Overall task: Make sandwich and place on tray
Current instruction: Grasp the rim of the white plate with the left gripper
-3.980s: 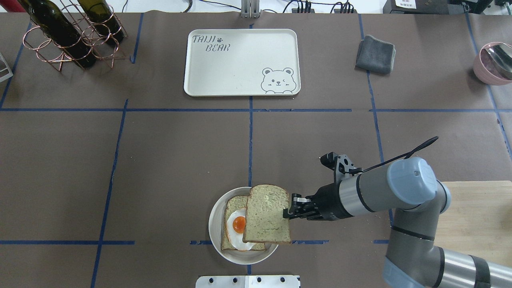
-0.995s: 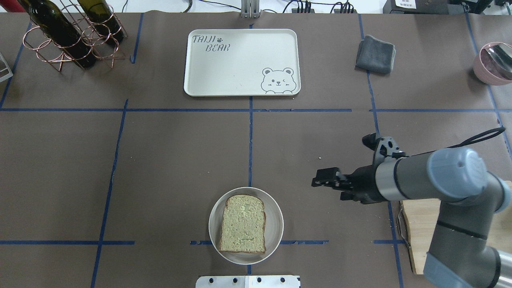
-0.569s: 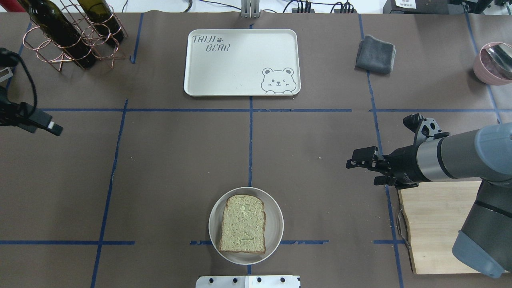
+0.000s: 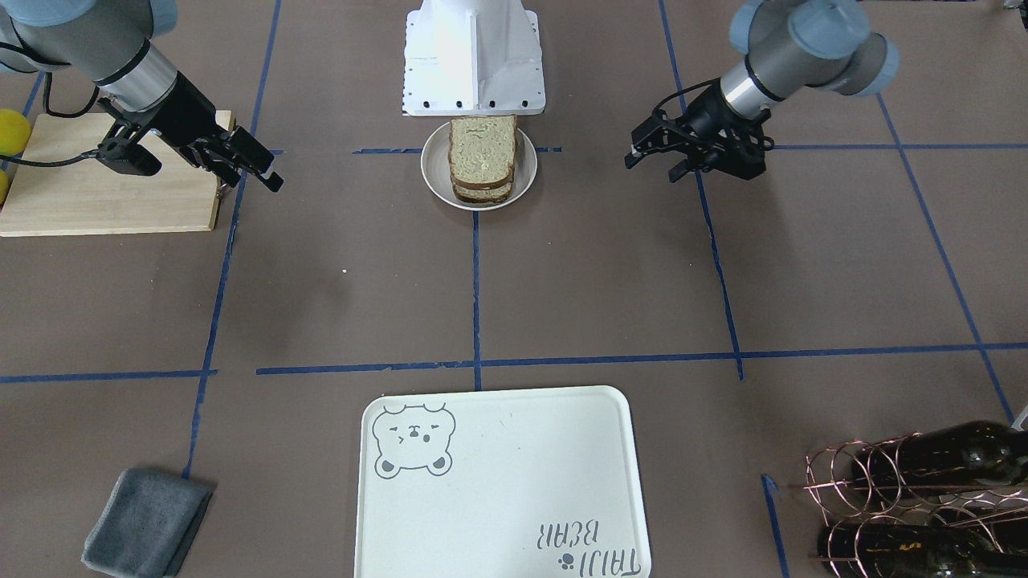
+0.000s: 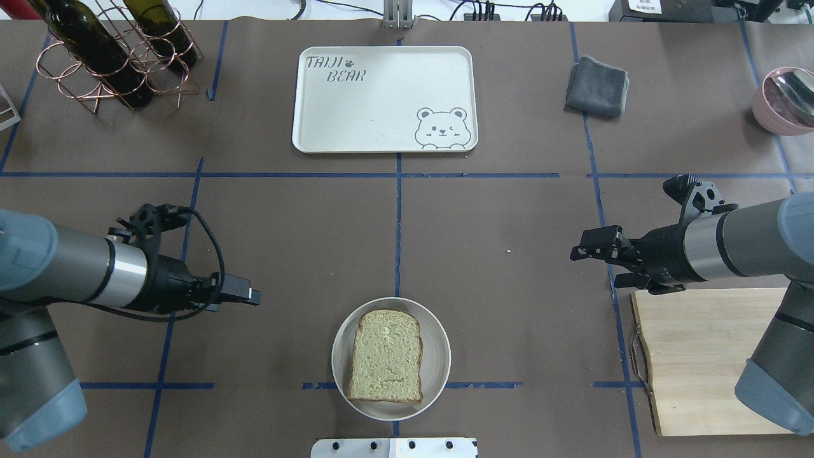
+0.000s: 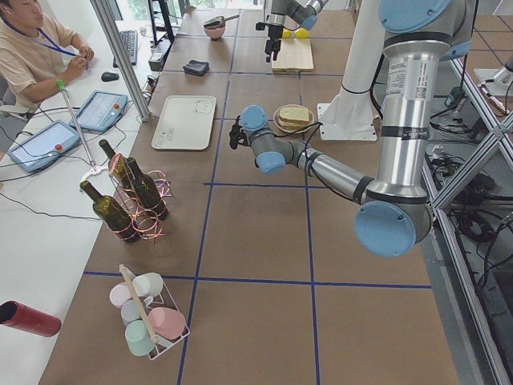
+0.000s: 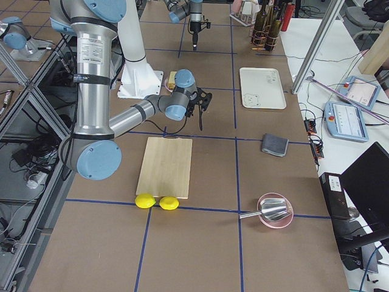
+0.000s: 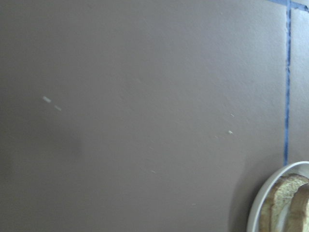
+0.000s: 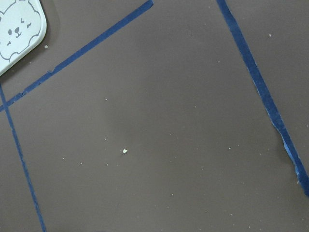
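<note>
The sandwich (image 5: 385, 356) lies on a small round white plate (image 5: 437, 356) at the near centre of the table. Its top bread slice covers the egg, which is hidden. From the front the sandwich (image 4: 482, 156) shows as stacked slices. The cream tray (image 5: 381, 98) with the bear drawing lies bare at the far centre. My left gripper (image 5: 249, 296) is open and empty, left of the plate and apart from it. My right gripper (image 5: 588, 261) is open and empty, right of the plate by the cutting board's corner. The left wrist view shows the plate's rim (image 8: 258, 198) and bread (image 8: 285, 203).
A wooden cutting board (image 5: 699, 356) lies at the near right, with two lemons (image 7: 155, 202) at its outer end. A grey cloth (image 5: 596, 86) and a pink bowl (image 5: 785, 102) are at the far right. A copper rack with wine bottles (image 5: 108, 57) stands far left.
My right gripper let the top slice go onto the egg and drew back to the right. My left arm came in from the left edge toward the plate.
</note>
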You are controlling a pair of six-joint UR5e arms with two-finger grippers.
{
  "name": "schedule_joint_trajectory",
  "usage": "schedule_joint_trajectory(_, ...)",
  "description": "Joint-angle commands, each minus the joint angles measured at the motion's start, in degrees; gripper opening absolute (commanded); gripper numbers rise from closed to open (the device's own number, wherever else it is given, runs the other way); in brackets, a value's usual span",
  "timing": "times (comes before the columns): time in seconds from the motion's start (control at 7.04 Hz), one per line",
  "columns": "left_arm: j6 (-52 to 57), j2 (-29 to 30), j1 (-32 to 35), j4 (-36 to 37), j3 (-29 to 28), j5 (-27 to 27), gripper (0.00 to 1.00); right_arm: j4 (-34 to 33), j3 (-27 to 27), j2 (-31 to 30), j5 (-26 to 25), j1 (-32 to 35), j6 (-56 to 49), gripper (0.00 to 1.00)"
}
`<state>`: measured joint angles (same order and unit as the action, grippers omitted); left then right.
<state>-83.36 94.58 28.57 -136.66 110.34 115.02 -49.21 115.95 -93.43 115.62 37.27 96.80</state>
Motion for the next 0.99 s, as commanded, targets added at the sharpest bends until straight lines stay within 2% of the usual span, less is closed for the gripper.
schedule_joint_trajectory(0.0,-4.52,2.61,-5.09,-0.28,-0.47,-4.98,0.86,-0.01,-0.03,-0.09,0.05,0.44,-0.56,1.0)
schedule_joint_trajectory(0.43,-9.97,8.84,-9.22,1.66,-3.81,-8.31,0.73,0.08,0.06,-0.08,0.4,0.97,-0.56,1.0)
schedule_joint_trajectory(0.71,-10.15,10.0,-10.02,1.66,-5.83,-8.41,0.6,0.17,-0.2,-0.26,-0.04,0.88,-0.56,1.0)
schedule_joint_trajectory(0.85,-10.68,10.53,-10.46,1.66,-7.14,-8.41,0.59,0.34,-0.29,-0.09,-0.21,0.79,-0.56,1.0)
